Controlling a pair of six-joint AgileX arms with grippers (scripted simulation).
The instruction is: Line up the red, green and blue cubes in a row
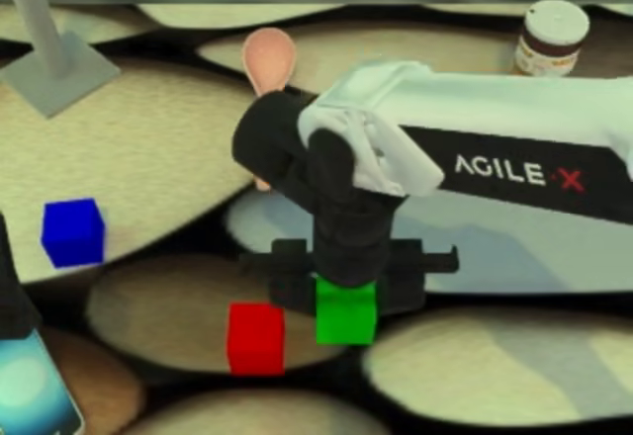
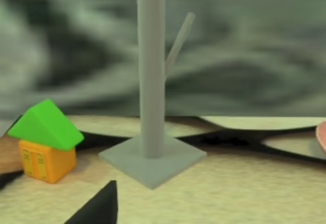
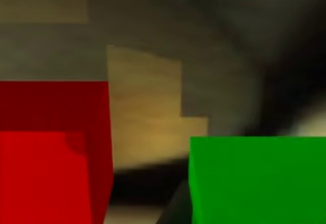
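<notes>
Right claw (image 1: 345, 292): over the green cube (image 1: 345, 312), near centre of the tabletop (image 1: 158, 129); grip cannot be told. Red cube (image 1: 255, 337): just left of green, small gap between. Blue cube (image 1: 73, 231): far left, well apart. Left arm: parked at left edge.

**Right arm reaches across the table; left arm parked at the left edge**

The right arm (image 1: 514, 163) comes in from the table's right edge, its white link lying across the middle and its black wrist bent downward toward the front edge. The right gripper (image 1: 346, 302) points straight down, its crossbar level. Its fingers are visible on either side of the green cube. The left arm (image 1: 12, 297) shows only as a dark sliver at the left edge.
</notes>
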